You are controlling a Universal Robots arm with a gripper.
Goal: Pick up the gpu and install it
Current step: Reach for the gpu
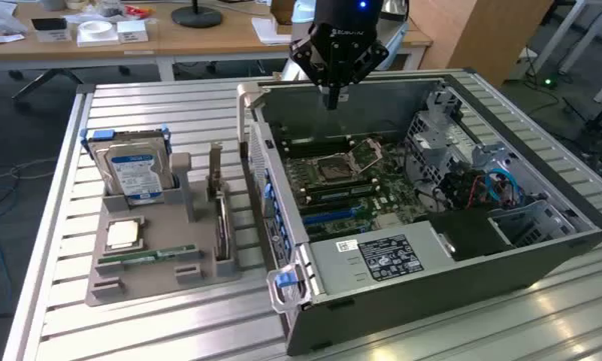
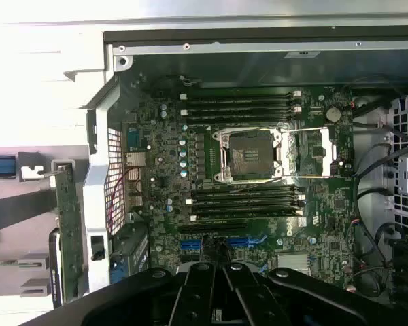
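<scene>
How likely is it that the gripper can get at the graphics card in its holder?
Probably yes. The graphics card stands on edge in the grey holder beside the computer case, top edge bare. The shut gripper hangs above the case, and nothing stands over the card.

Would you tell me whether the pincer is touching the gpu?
Apart. The exterior view shows the pincer over the computer case, while the gpu stands in the holder outside it.
</scene>
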